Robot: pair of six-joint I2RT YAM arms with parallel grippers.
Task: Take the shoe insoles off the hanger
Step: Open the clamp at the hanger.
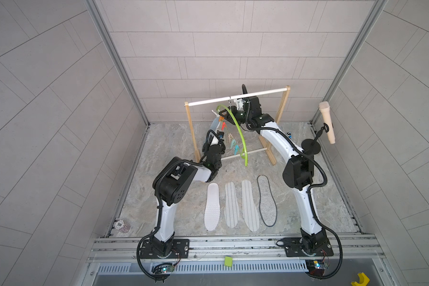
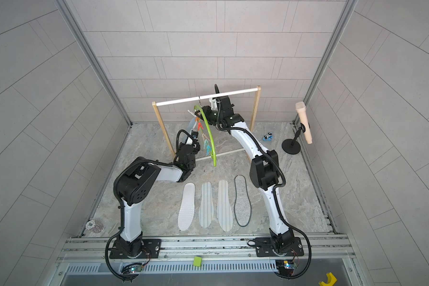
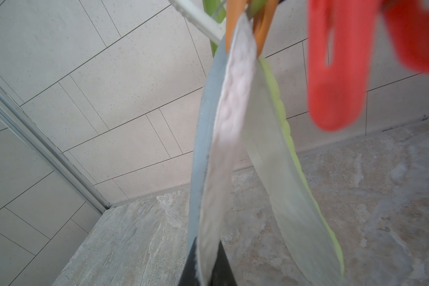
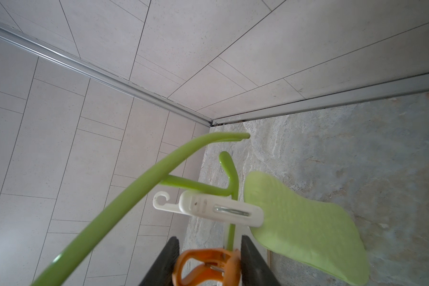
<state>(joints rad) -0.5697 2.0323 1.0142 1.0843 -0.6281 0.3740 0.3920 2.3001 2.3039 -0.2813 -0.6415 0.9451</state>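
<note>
Blue-grey insole [image 3: 203, 148], gripped by left tool [image 3: 207, 270], and mint insole [image 4: 302, 222] hang pegged — right tool [image 4: 209, 260] pinches orange clothespin [image 4: 201, 253]; four insoles [image 1: 212, 208] down.

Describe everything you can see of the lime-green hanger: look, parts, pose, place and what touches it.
The lime-green hanger is a glossy plastic arch with a short inner branch, hung by its metal hook from the white rod of the wooden rack and turned crosswise to it. Coloured clothespins line it: the white clothespin holds a pale green insole, the orange clothespin a blue-grey insole that the left hand grips lower down. The right hand clasps the orange clothespin.
</note>
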